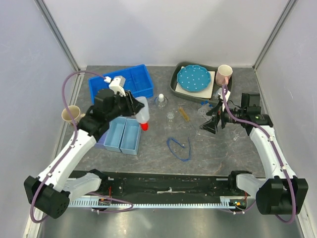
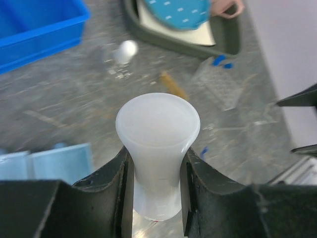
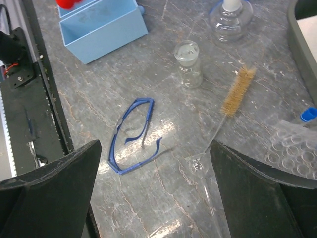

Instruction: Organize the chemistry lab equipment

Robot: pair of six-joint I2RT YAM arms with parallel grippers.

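Note:
My left gripper (image 1: 137, 110) is shut on the white squeeze bottle (image 1: 142, 113), held above the light blue bins with its red cap (image 1: 144, 126) pointing down; in the left wrist view the bottle's middle sits between my fingers (image 2: 111, 183). My right gripper (image 1: 210, 123) is open and empty above the table. Under it lie a pair of blue-framed safety glasses (image 3: 132, 135) and a clear glass funnel (image 3: 202, 167). A small glass flask (image 3: 189, 63), a white-capped dropper bottle (image 3: 230, 17), an amber brush (image 3: 237, 91) and the clear tube rack (image 3: 294, 151) with a blue-capped tube (image 3: 308, 114) lie nearby.
Two light blue bins (image 1: 124, 135) sit below the held bottle, with a big blue bin (image 1: 121, 82) behind. A dark tray (image 1: 174, 83) holds the blue dotted plate (image 1: 194, 79). A pink mug (image 1: 224, 74) stands at the back right and a beige mug (image 1: 71, 114) at the left.

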